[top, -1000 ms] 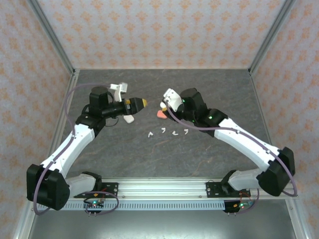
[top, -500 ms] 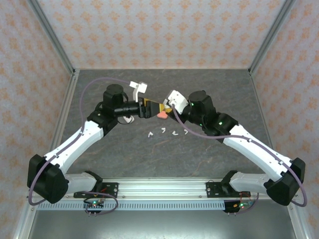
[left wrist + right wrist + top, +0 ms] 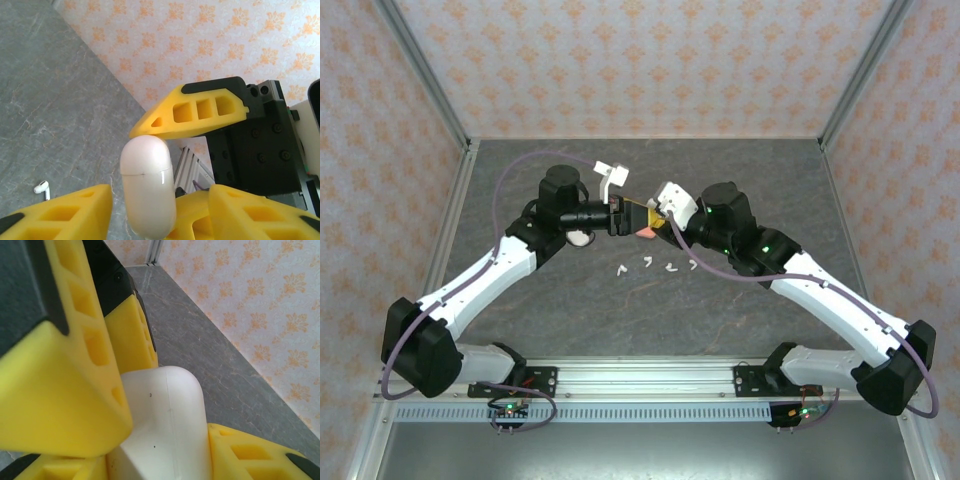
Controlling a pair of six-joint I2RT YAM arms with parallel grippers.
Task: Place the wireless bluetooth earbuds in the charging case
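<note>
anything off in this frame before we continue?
Nothing spilled or damaged. One oddity: the charging case, held in the air where the left gripper and right gripper meet, has its lid seam shut, while four white earbuds lie loose on the table.

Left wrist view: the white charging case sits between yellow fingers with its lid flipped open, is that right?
Not quite. The charging case is white and sits between the yellow fingers, but its lid is shut, not flipped open. The left wrist view shows only a thin closed seam running across the case.
</note>
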